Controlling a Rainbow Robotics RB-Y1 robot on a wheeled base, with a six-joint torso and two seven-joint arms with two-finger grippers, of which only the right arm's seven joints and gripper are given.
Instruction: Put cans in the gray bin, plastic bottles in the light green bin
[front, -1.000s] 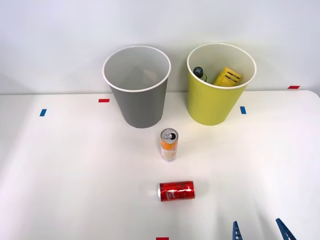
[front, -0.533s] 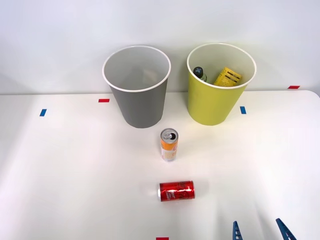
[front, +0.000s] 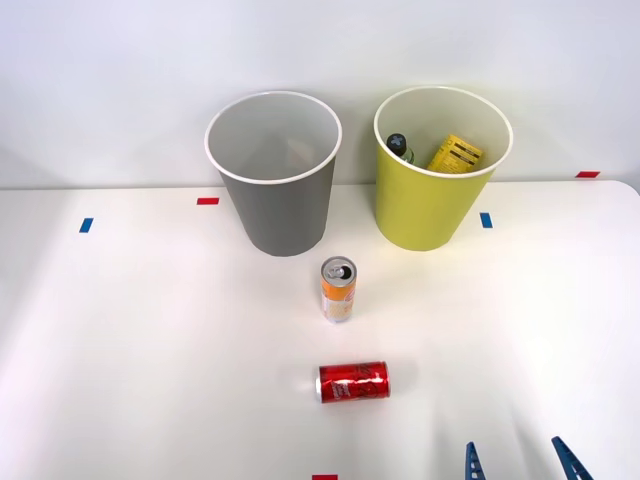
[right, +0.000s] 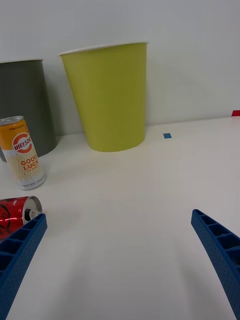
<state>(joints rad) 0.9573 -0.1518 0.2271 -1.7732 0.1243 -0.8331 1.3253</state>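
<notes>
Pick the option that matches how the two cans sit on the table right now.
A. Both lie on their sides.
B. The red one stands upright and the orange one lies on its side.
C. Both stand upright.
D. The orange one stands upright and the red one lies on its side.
D: the orange can stands with its silver top facing up, while the red can lies on its side on the table, nearer the robot.

No change is observed across the interval. The claw (front: 520, 462) holds the same position at the near edge of the bench (front: 150, 350), fingers spread as before. The orange-and-white can (front: 338, 289) and the red can (front: 353, 382) show no displacement, and the contents of both bins are unaltered.
</notes>
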